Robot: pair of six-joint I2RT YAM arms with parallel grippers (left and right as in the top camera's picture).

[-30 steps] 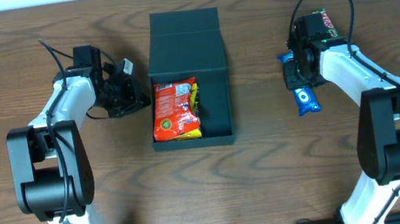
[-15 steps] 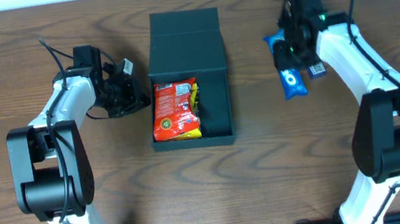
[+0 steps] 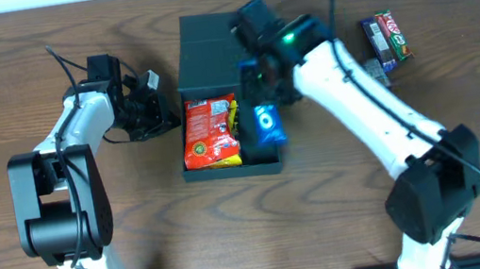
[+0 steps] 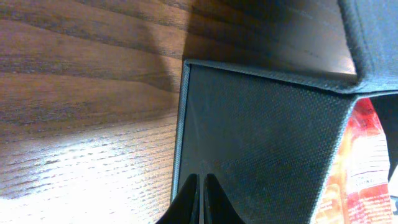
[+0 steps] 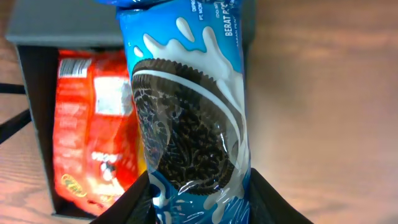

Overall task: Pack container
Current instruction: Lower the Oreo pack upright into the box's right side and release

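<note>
Closest to my right wrist camera: right pincer clamped on 1 end of the blue biscuit packet, 1 finger on each side. The packet hangs lengthwise away from the lens.

Print on the packet: a dark sandwich biscuit with white cream in a splash of milk. "BERAT" reads near the far end. The rest of that line is cut off, and no brand name is readable in this view.

Under the packet: the container, open, near the middle of the counter. 1 red snack packet lies flat on a yellow one in its left part. Its writing is too blurred to read.

Overhead, the blue packet sits over the free strip to the right of the red one. I cannot tell whether it touches the floor of the box.

Step in hand, my judgement: placing item 3. Next move: lower it straight, long side parallel to the right wall and inside the rim, then spread the fingers and lift clear.

Further left: left pincer, fingers pressed together and holding nothing, just beside the outer left wall. Contact with the wall cannot be told.

Beyond, the lid flap lies folded back.

Farthest right: 3 snack packets on the counter, well apart from the box, lettering too small to read. Presumably to be packed later.
</note>
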